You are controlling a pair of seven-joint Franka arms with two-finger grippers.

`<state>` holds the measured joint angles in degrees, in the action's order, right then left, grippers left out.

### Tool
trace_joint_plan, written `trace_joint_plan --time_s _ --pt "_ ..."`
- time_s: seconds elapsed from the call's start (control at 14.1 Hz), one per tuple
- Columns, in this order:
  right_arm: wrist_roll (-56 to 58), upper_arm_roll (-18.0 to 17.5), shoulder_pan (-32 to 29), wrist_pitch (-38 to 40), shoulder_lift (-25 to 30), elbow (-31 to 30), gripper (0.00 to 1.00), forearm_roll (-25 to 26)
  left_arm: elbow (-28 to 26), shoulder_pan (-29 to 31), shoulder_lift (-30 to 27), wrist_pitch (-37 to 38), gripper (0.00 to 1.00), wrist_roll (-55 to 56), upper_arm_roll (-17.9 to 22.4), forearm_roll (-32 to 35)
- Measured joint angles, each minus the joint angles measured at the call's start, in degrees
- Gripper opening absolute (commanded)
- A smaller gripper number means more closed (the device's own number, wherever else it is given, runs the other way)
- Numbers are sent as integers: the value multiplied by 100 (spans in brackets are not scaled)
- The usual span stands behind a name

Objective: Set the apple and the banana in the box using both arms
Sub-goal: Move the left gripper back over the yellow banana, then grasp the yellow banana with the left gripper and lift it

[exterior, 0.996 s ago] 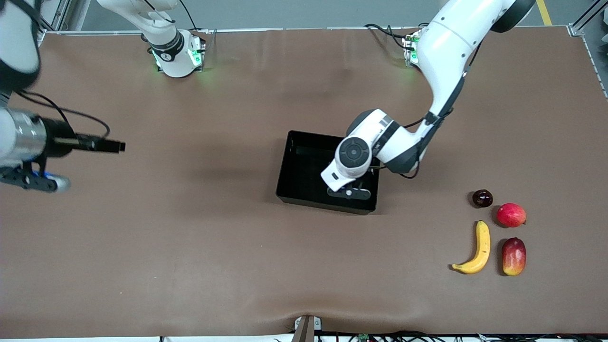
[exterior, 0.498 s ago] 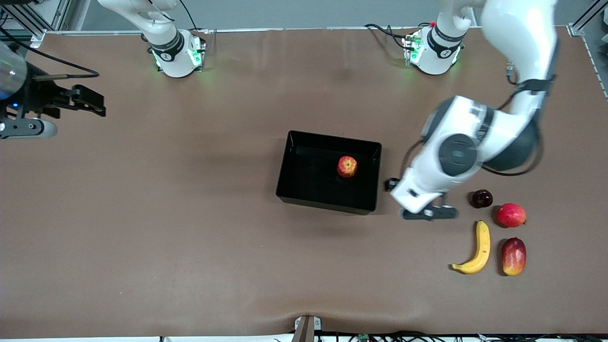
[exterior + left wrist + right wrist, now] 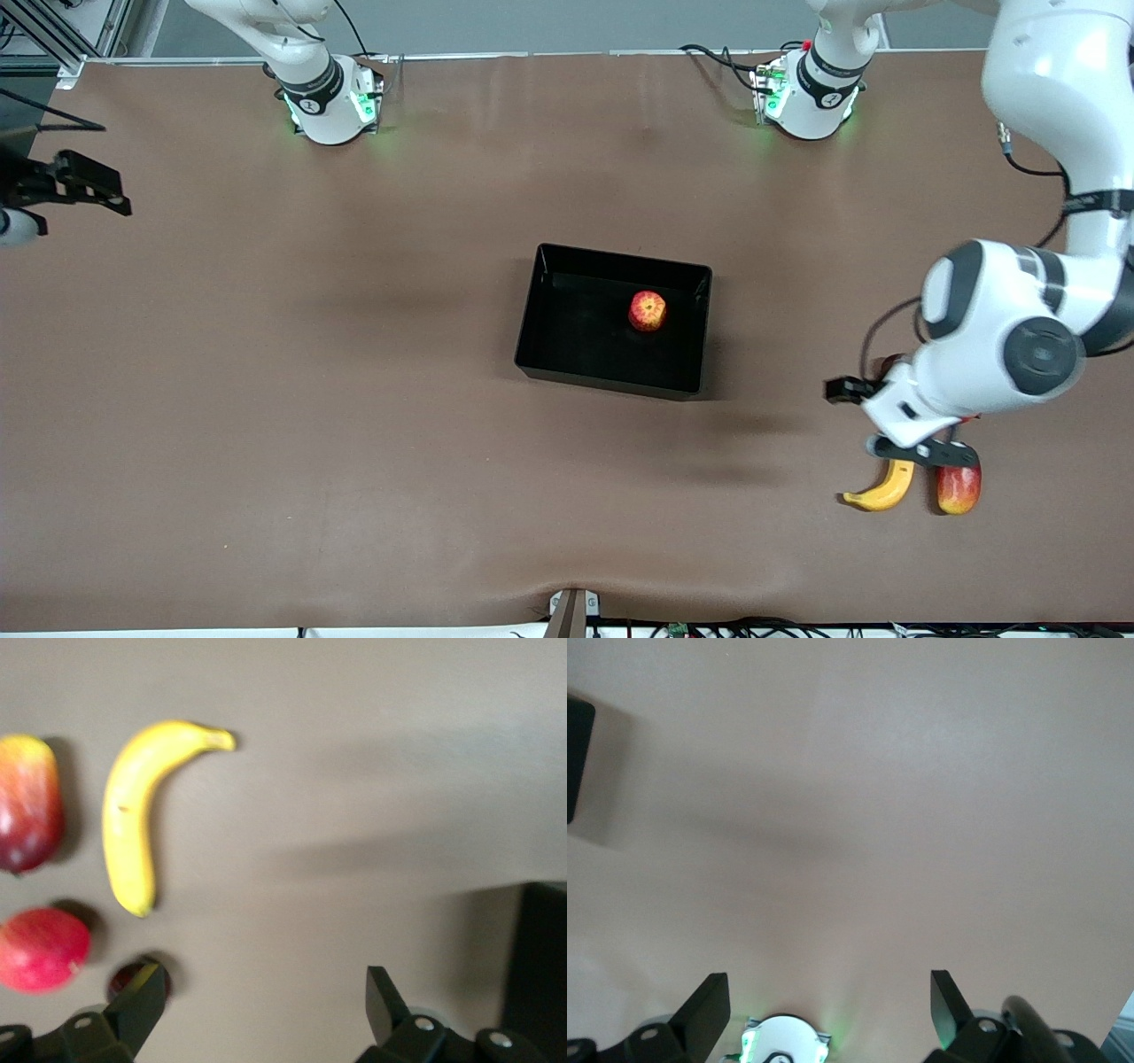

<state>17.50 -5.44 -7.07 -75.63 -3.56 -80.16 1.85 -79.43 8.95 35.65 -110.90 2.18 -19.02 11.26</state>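
The apple (image 3: 648, 310) lies inside the black box (image 3: 567, 266) at the middle of the table. The yellow banana (image 3: 886, 493) lies on the table toward the left arm's end, nearer to the front camera than the box; the arm covers its upper part. It shows whole in the left wrist view (image 3: 133, 811). My left gripper (image 3: 921, 450) hangs open and empty over the fruit cluster; it also shows in the left wrist view (image 3: 261, 1001). My right gripper (image 3: 84, 186) is open and empty at the right arm's end of the table, and shows in the right wrist view (image 3: 828, 1003).
A red-and-yellow mango (image 3: 27, 802) lies beside the banana. A pinkish-red round fruit (image 3: 40, 948) and a small dark fruit (image 3: 133, 979) lie beside them. A corner of the box (image 3: 540, 974) shows in the left wrist view. The right arm's base (image 3: 784, 1041) glows green.
The left gripper rose from the box, leaving the apple in it, and swung over the banana and mango. The right gripper drew back toward its end of the table.
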Motion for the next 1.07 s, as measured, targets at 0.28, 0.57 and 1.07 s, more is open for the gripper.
trace_joint_plan --time_s 0.28,0.57,1.07 --pt "287 284 253 -211 414 -542 100 -59 -1 266 427 -986 100 -693 296 310" --pt "719 442 404 -305 454 -599 100 -59 -4 216 861 -1979 100 -986 516 385" --pt "865 516 406 -444 453 -666 100 -224 7 187 1464 -2763 79 -1132 681 386"
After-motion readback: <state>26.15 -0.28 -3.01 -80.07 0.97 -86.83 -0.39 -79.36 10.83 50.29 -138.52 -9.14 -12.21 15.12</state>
